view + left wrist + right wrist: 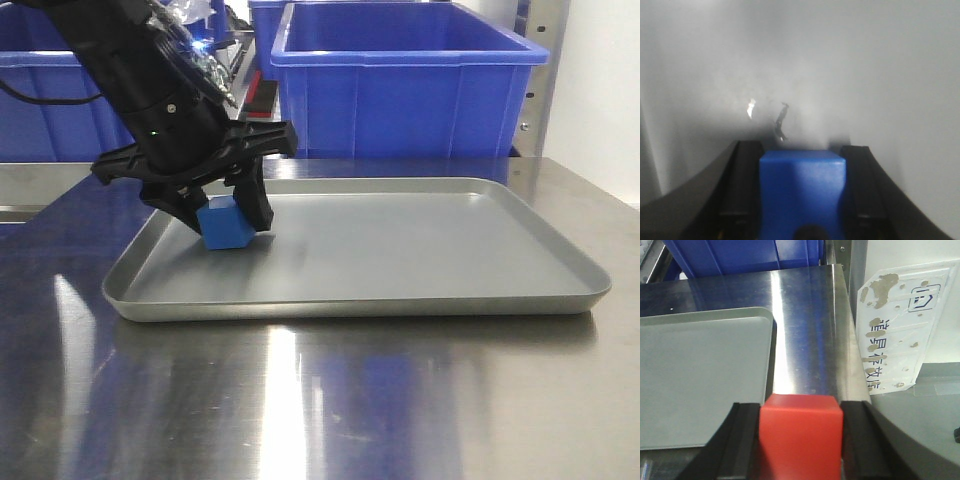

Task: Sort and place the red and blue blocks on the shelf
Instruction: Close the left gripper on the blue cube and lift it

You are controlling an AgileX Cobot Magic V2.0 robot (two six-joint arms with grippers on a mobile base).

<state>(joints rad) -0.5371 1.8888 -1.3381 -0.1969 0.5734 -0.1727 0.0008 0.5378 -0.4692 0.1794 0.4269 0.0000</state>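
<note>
Two blocks are pinched now. On one side the left fingers [742, 190] squeeze the blue block [232, 226], tilted, low at the tray's [400, 300] 9 o'clock side. On the other the right fingers [742, 440] squeeze the red block [800, 435] well above the table. Best lift blue straight up, slowly, with a firm squeeze.

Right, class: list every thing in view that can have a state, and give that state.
blue block: gripped, tilted, at the tray's left end.
red block: gripped between both fingers.
left end effector: shut on blue block.
right end effector: shut on red block.
tray: lying flat, right way up.
</note>
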